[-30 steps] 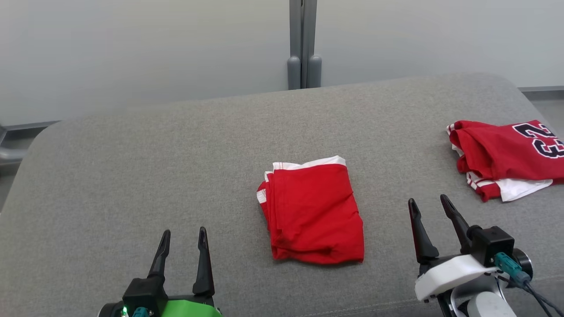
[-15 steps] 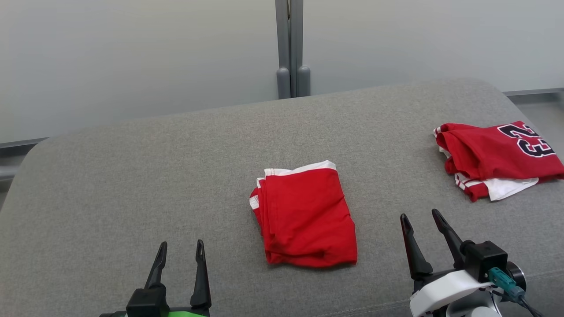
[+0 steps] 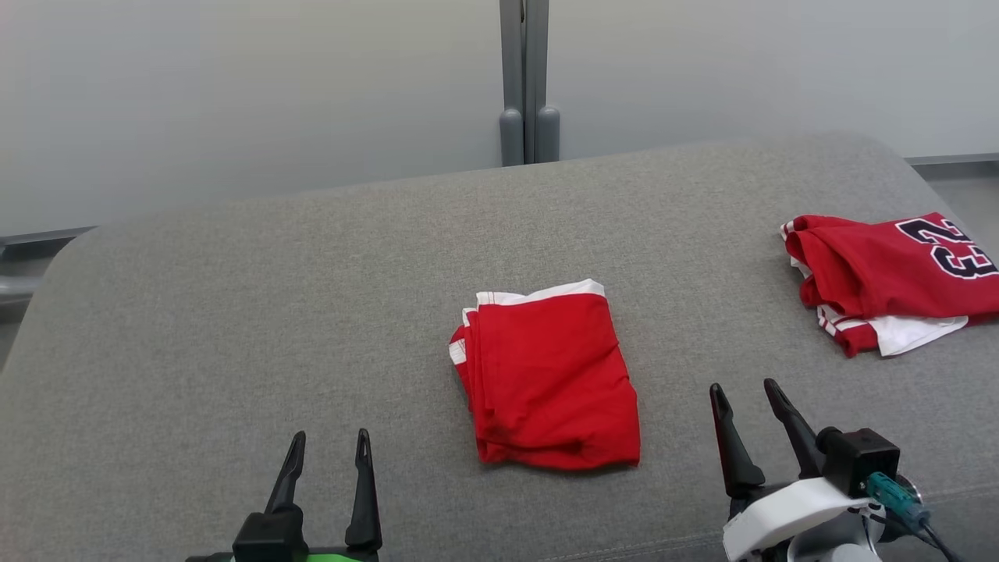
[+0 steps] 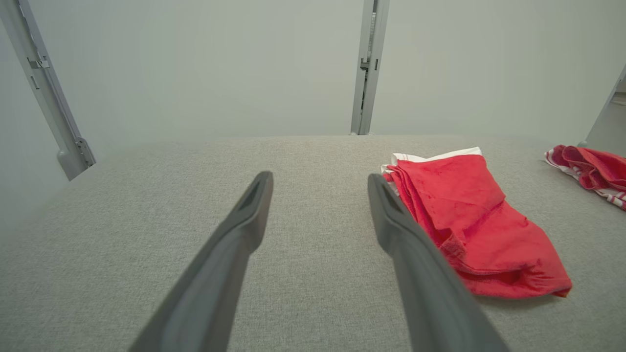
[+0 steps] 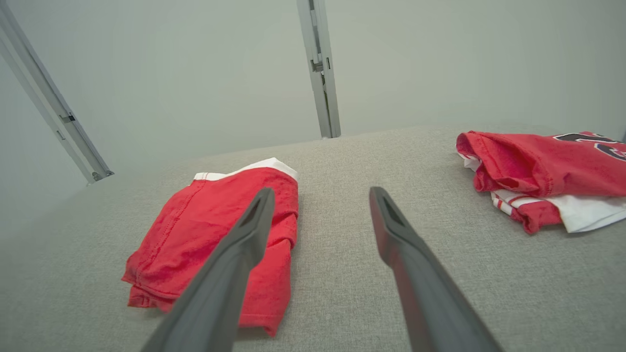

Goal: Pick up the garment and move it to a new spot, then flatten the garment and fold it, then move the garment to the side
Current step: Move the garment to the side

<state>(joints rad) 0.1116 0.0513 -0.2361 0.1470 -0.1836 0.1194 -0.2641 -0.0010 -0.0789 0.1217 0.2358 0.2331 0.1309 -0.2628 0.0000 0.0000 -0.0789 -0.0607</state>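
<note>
Since the red folded garment (image 3: 550,375) sits as a tidy packet around the middle of the grey cushion (image 3: 234,328), with its white band toward the far edge, I'd say the flattening and folding looks done. What's left is sliding it off to the side.

Both claws are released and holding nothing. The left gripper (image 3: 331,434) hovers by the near edge, left of the packet, fingers spread with only bare fabric between them. The right gripper (image 3: 743,385) is also by the near edge, off to the packet's right, spread just as wide and clear of the cloth. In the right wrist view one finger overlaps the red in the picture, but the head view shows a gap, so no contact.

My guess on why they're parked like that: one on each side keeps the packet in plain sight of the head camera, and either arm can go in from its own flank.

There's also a red jersey (image 3: 882,273) with a 23 on it, loosely bunched at the cushion's right edge, well apart from the packet. Might be where finished pieces go, can't say for sure.

One thing to watch is that the stacked layer edges show along the packet's left side. A pinch there has to catch every layer, or the fold probably flops open on the move.
</note>
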